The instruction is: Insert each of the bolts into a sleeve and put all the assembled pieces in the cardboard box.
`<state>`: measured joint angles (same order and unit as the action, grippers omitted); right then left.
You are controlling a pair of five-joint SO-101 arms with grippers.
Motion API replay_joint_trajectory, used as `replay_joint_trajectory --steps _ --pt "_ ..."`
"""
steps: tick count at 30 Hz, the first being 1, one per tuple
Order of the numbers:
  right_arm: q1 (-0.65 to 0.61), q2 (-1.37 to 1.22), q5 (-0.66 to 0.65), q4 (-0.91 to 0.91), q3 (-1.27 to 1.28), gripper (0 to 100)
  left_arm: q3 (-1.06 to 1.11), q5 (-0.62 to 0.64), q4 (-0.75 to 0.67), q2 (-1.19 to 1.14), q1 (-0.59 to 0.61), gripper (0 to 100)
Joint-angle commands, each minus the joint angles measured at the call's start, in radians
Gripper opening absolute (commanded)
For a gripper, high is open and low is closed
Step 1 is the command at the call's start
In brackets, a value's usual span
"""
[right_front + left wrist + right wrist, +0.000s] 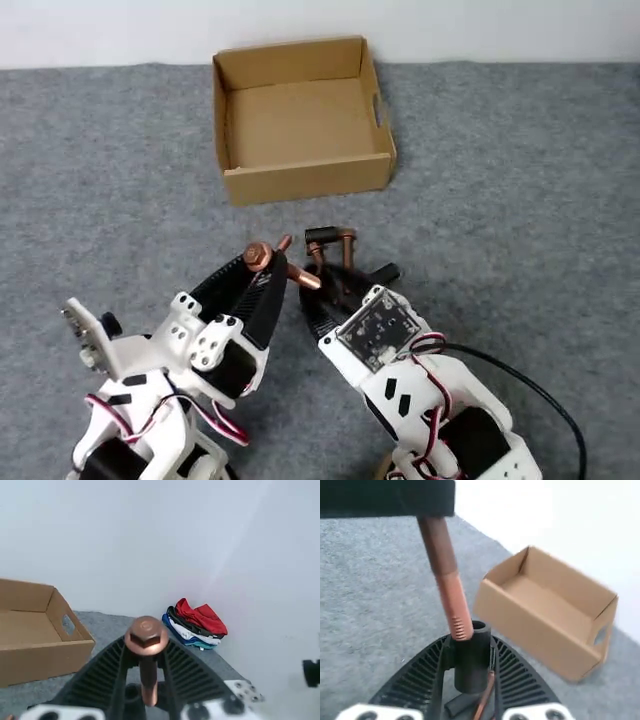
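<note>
My left gripper (262,264) is shut on a copper bolt (285,270) just below its hex head (145,632), and the shaft (148,680) runs down between the fingers. My right gripper (343,291) is shut on a black sleeve (471,655), held upright. The bolt (446,575) slants down from the left gripper (385,497), and its threaded tip hangs beside the sleeve's mouth. The open cardboard box (300,115) stands beyond both grippers with nothing showing inside. Another black sleeve (320,236) and more bolts (347,245) lie on the carpet between the grippers and the box.
Grey carpet (520,180) covers the table. A white wall rises behind the box (30,645). A pile of folded clothes (195,622) lies by the wall in the left wrist view. A black cable (540,390) trails from the right arm.
</note>
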<state>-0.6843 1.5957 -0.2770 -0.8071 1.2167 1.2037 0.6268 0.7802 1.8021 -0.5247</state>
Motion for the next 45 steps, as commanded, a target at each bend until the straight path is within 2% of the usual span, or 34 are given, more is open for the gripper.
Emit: replay_joint_trajectory --steps 1,11,18,26,33,40,45 --pt "-0.008 0.01 -0.034 0.039 -0.021 0.8 -0.002 -0.023 -0.035 0.006 0.066 0" --pt "-0.008 0.008 -0.034 0.039 -0.037 0.8 0.038 -0.018 -0.095 0.005 0.084 0" --pt "-0.008 0.004 -0.035 0.039 -0.037 0.8 0.067 -0.02 -0.094 0.005 -0.029 0" --pt "-0.008 0.008 -0.035 0.039 -0.037 0.8 0.116 -0.025 -0.098 0.005 -0.021 0" --pt "-0.01 0.01 -0.035 0.039 -0.037 0.8 0.124 -0.025 -0.164 0.005 0.063 0" --pt "-0.064 0.01 -0.064 0.041 -0.037 0.8 0.127 -0.029 -0.132 0.003 -0.003 0" --pt "-0.068 0.008 -0.077 0.041 -0.035 0.8 0.117 -0.175 -0.009 0.009 -0.126 0"
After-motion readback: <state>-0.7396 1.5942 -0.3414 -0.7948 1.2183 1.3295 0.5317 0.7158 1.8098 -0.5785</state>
